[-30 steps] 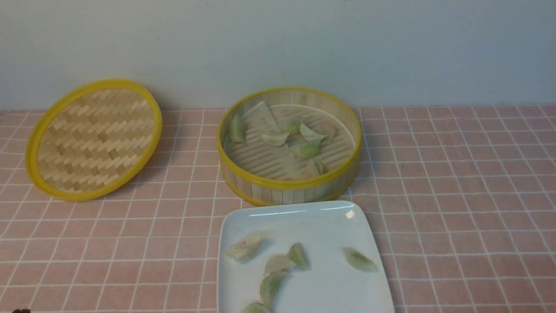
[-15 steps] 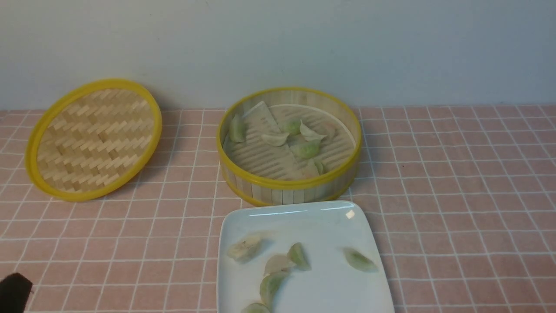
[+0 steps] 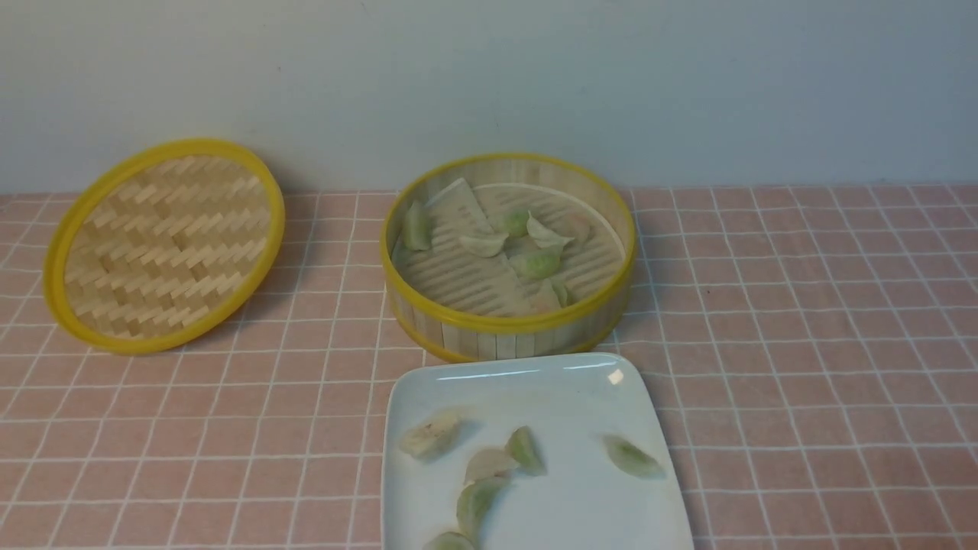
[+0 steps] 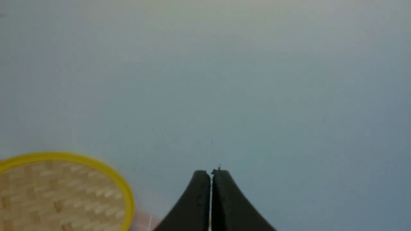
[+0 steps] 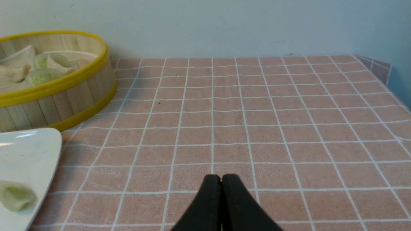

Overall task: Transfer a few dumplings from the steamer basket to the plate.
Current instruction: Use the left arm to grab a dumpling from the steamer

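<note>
Centre frame in the front view, the steamer basket [image 3: 504,340] is sitting on the pink checked surface [image 3: 802,344], close to the pale wall [image 3: 489,76]. Several dumplings [image 3: 537,263] are lying on its slatted floor. Most are gathering toward the middle and right of the basket, and one green piece is leaning near the left inner wall.

Directly below it, at the bottom centre of the frame, the white square plate [image 3: 565,382] is lying with its far edge just beside the basket's front wall; I cannot tell whether the two are touching. Six more dumplings are resting on the plate. One pale piece is lying toward the left, three are clustering near the middle, one green piece is sitting apart on the right, and one is being cut off by the frame's lower edge.

At the left of the frame, the woven bamboo lid [image 3: 164,244] is standing tilted, its yellow-rimmed face turned toward the camera, well apart from the basket.

Through the wrist cameras I am seeing the left jaws pressed fully together and holding nothing, pointing at the wall beside the lid. The right jaws are likewise pressed together and empty, hanging over bare checked cloth to the right of the basket and plate.
</note>
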Robot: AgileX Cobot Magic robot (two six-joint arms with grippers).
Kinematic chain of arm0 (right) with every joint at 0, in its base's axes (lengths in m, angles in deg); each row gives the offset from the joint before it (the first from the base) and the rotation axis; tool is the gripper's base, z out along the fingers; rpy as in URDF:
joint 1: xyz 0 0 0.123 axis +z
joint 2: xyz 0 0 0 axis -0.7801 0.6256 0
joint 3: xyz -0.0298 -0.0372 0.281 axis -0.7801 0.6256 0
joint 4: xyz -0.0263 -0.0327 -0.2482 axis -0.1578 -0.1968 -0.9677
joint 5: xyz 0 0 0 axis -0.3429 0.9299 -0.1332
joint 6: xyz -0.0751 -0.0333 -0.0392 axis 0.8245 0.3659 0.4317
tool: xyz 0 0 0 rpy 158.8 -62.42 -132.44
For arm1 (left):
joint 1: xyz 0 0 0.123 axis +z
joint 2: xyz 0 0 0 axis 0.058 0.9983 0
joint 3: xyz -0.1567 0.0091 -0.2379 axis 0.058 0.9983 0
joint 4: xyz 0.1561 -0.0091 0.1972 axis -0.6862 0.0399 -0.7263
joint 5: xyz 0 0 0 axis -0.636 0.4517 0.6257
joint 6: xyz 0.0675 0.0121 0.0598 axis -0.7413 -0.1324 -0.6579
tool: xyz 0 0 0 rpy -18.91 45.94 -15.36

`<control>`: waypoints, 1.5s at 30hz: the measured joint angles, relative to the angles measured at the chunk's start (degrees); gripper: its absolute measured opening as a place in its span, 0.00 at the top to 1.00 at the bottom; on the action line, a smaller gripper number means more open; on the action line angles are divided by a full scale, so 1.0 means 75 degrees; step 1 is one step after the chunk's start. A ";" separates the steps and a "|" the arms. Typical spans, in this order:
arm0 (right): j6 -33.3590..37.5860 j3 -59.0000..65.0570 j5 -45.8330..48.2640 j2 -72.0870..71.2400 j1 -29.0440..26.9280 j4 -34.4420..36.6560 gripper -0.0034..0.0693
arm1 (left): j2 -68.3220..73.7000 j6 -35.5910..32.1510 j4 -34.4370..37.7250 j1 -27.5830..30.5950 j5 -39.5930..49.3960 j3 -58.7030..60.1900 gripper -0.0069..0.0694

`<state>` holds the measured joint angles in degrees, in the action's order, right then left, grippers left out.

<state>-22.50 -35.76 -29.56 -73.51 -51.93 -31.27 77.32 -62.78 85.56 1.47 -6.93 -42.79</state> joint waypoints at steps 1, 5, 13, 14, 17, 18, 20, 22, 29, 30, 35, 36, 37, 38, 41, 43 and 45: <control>0.0000 0.0000 0.0000 0.0000 0.0000 -0.0001 0.97 | 0.0610 -0.0094 -0.0231 0.0000 0.0986 -0.0628 0.92; -0.0272 0.0047 -0.0376 0.0000 0.0000 0.0704 0.97 | 0.2885 -0.0905 -0.0462 -0.0049 0.4033 -0.2728 0.92; -0.1237 0.0061 -0.2668 0.0000 0.0000 0.3905 0.97 | 0.7115 -0.3758 0.0366 -0.0659 0.7159 -0.5228 0.92; -0.1208 0.0061 -0.2865 0.0000 0.0000 0.4074 0.97 | 0.7586 -0.4069 0.0386 -0.0816 0.7178 -0.5409 0.92; -0.1183 0.0061 -0.3113 0.0000 0.0000 0.4240 0.97 | 0.8573 -0.4560 0.0382 -0.1212 0.7171 -0.5851 0.92; -0.1185 0.0061 -0.3202 0.0000 0.0000 0.4309 0.97 | 0.9262 -0.4733 0.0355 -0.1556 0.7178 -0.6273 0.92; -0.1182 -0.0089 -0.2612 0.0000 0.0037 0.4318 0.97 | 0.9987 -0.4804 0.0340 -0.1903 0.7249 -0.6873 0.92; -0.1081 -0.0461 -0.1557 0.0071 0.0112 0.4136 0.97 | 1.0514 -0.4846 0.0323 -0.2076 0.7377 -0.7411 0.92; -0.0333 -0.3939 0.3580 0.3047 0.0309 0.2201 0.97 | 1.2617 -0.5247 0.0025 -0.2281 0.7706 -1.0108 0.92; -0.0159 -0.4469 0.4311 0.3572 0.0309 0.2000 0.97 | 1.2966 -0.5330 -0.0017 -0.2289 0.7706 -1.0576 0.92; 0.0569 -0.5860 0.5888 0.5275 0.0309 0.1687 0.97 | 1.4019 -0.5386 -0.0043 -0.2296 0.7377 -1.1828 0.91; 0.0691 -0.6046 0.6037 0.5565 0.0309 0.1696 0.97 | 1.4289 -0.5386 -0.0053 -0.2296 0.7283 -1.2120 0.90; 0.0877 -0.6355 0.6200 0.5945 0.0309 0.1820 0.97 | 1.4724 -0.5397 -0.0060 -0.2296 0.7149 -1.2567 0.87; 0.0890 -0.6355 0.6200 0.5978 0.0309 0.1842 0.97 | 1.4724 -0.5397 -0.0060 -0.2296 0.7149 -1.2567 0.87; 0.1068 -0.6476 0.6191 0.6236 0.0315 0.2251 0.97 | 1.5645 -0.5467 -0.0084 -0.2296 0.7018 -1.3439 0.73; 0.1128 -0.6491 0.6152 0.6252 0.0315 0.2419 0.97 | 1.6075 -0.5483 -0.0131 -0.2296 0.6877 -1.3815 0.62; 0.1161 -0.6502 0.6092 0.6252 0.0315 0.2560 0.97 | 1.6351 -0.5489 -0.0135 -0.2296 0.6657 -1.4025 0.52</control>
<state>-13.79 -84.53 16.13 -26.62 -49.56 -12.07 199.95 -103.95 84.55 -15.75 42.99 -147.97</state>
